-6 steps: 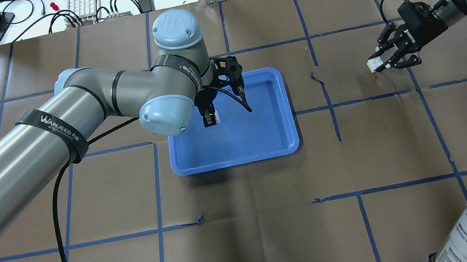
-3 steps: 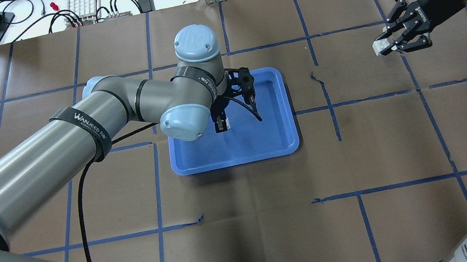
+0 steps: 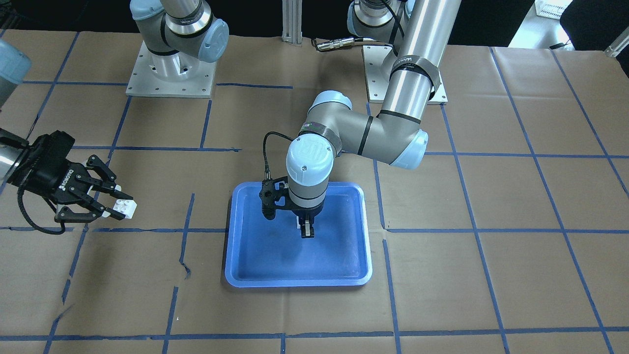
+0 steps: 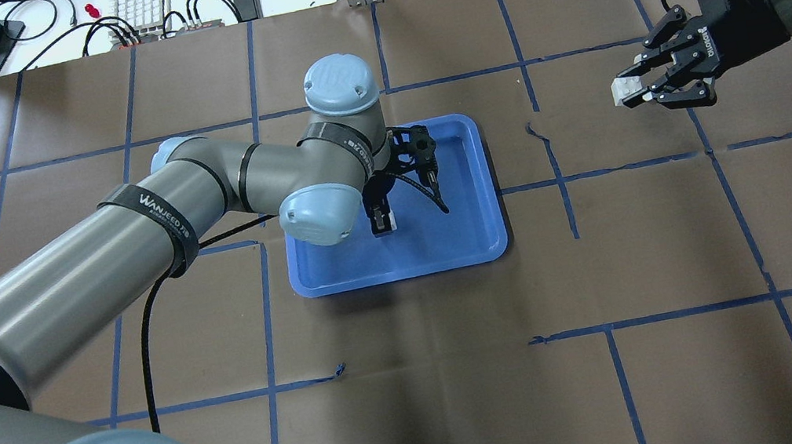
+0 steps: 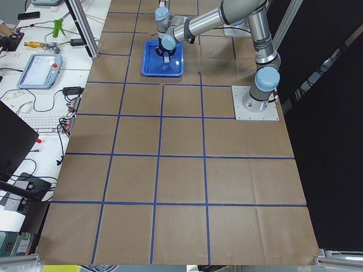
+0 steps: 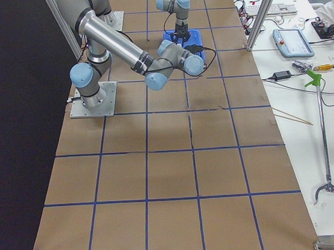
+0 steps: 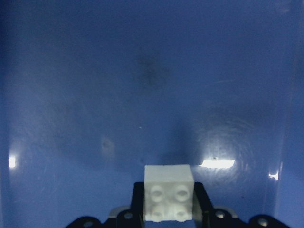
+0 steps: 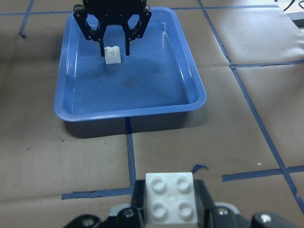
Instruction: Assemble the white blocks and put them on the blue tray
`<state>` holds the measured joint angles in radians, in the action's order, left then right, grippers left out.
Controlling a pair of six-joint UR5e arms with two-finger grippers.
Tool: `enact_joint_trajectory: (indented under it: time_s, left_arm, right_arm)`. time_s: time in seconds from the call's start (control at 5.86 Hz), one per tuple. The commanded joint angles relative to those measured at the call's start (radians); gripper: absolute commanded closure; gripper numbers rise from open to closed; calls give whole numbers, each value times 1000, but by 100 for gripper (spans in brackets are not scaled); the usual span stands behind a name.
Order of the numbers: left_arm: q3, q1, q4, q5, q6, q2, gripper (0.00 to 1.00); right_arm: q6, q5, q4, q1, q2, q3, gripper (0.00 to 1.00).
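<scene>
1. Picking up looks finished. The left end effector (image 8: 114, 51) has let go of the first white block (image 7: 168, 192) between its fingertips, with the four studs facing the wrist camera.
2. That block is inside the rim of the blue tray (image 4: 405, 276), roughly over the middle of its floor. The overhead view is partly blocked by the arm, so I cannot tell whether the block rests on the floor or hangs just above it.
3. The right end effector (image 4: 636, 91) pinches the second white block (image 8: 170, 197) at its tip, studs showing on top. It hovers over the brown table (image 4: 433, 407) on the robot's right, well apart from the tray and aimed toward it.
4. Assembly is not yet done. The two blocks are far from each other, only the second one is gripped, and no stud is seated in the other block's underside.
5. Placement is not done either. One block is inside the tray's rim, and it is released, not clamped, but it is alone.
6. By my judgement the task is near its midpoint:
   - The blocks must first be brought together, most likely over the tray.
   - They must then be lined up squarely, one above the other, and pressed until the studs lock.
   - The joined pair must then be set on the tray floor.
   - Finally the right end effector must let go.
</scene>
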<state>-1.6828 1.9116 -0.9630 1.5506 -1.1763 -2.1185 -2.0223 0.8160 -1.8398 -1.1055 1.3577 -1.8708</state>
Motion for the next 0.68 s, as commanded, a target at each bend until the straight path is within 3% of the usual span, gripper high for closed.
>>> enact_joint_trajectory:
  time_s: [0.0,0.17,0.51]
  left_arm:
    - [1,1,-9,-24,-2,27,6]
    - [5,0,-23,-18,-2,79,6]
    - [21,-54,-238,-14,1,235,6]
  right_arm:
    - [49,-25,-172,-33,24,-138,72]
    - [50,-20,-173,-39,15,-142,71]
    - [50,-12,-180,-130,-20,-142,70]
